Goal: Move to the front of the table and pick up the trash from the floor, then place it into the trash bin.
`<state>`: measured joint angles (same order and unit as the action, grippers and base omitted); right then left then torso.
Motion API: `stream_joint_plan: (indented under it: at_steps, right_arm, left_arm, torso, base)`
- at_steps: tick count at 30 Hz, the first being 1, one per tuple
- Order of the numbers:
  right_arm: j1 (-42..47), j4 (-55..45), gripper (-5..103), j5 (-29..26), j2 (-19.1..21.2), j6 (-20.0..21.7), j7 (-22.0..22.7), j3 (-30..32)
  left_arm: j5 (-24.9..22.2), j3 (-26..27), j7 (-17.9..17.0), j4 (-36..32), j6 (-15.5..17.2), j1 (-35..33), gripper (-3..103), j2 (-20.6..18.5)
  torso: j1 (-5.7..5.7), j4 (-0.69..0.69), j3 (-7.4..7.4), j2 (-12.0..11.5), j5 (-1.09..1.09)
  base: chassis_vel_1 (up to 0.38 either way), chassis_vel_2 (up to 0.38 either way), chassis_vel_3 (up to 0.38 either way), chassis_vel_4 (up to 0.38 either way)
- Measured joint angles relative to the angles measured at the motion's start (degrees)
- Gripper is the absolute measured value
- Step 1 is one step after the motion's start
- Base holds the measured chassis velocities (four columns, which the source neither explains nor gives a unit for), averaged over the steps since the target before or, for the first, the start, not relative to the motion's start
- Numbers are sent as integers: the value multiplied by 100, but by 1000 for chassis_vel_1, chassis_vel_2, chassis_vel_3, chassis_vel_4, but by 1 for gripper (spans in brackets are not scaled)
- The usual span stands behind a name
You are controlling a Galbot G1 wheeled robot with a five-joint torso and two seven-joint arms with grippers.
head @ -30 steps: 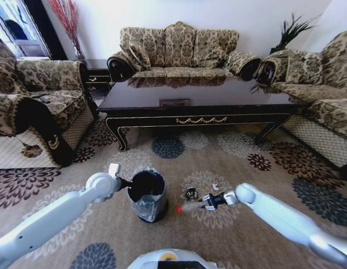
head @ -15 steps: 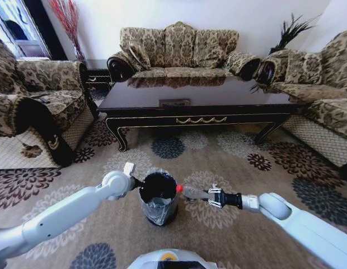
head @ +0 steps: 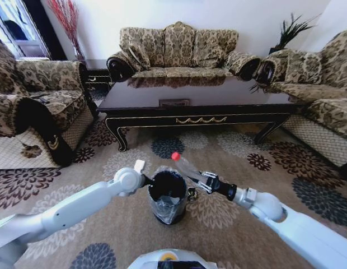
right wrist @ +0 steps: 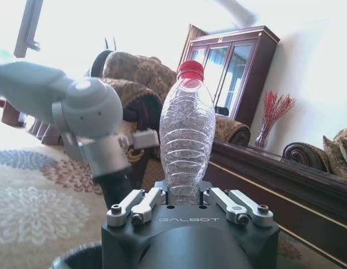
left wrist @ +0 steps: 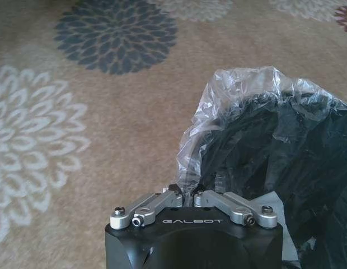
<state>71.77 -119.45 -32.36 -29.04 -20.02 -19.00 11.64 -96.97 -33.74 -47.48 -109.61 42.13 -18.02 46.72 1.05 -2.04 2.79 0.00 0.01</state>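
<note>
I am looking across a beige carpet [head: 229,224] with dark and pale flower medallions, ringed by patterned sofas, with the long glossy dark wood coffee table [head: 196,101] and its gold scroll apron ahead of me. My left claw [left wrist: 193,197] is pinched closed on the rim of the small round black trash bin [head: 167,196], gripping its crinkled plastic liner [left wrist: 240,101] at the near edge. My right claw [right wrist: 184,199] is clamped on the base of the clear ribbed plastic bottle with a red cap [head: 183,163], which tilts up and away over the carpet, just beside the bin's mouth. A small dark-and-silver crushed item [head: 192,194] lies on the carpet, close against the bin's right side.
</note>
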Motion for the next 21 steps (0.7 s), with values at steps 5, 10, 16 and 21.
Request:
stream_joint_plan:
  at_steps: [5, 10, 16, 21]
  right_arm:
    - [116, -349, 24, -120, -12, 141, 211, -24]
    - [178, -415, 24, -102, -50, 202, 304, -65]
    - [236, -274, 24, 64, -200, 254, 435, -153]
    - [236, -180, 25, 151, -229, 264, 499, -163]
  left_arm:
    - [-128, -294, -106, 107, 0, 243, 4, 336]
    - [-240, -457, -198, 182, 0, 410, 4, 578]
    - [-371, -570, -285, 168, 0, 589, 4, 722]
    - [-486, -589, -300, 28, 0, 654, 4, 602]
  torso:
    - [0, 0, 0, 0, -1]
    - [0, 0, 0, 0, 0]
    - [0, 0, 0, 0, 0]
    - [0, 1, 0, 0, -1]
  base:
    - [0, 0, 0, 0]
    - [0, 0, 0, 0]
    - [0, 0, 0, 0]
    - [0, 0, 0, 0]
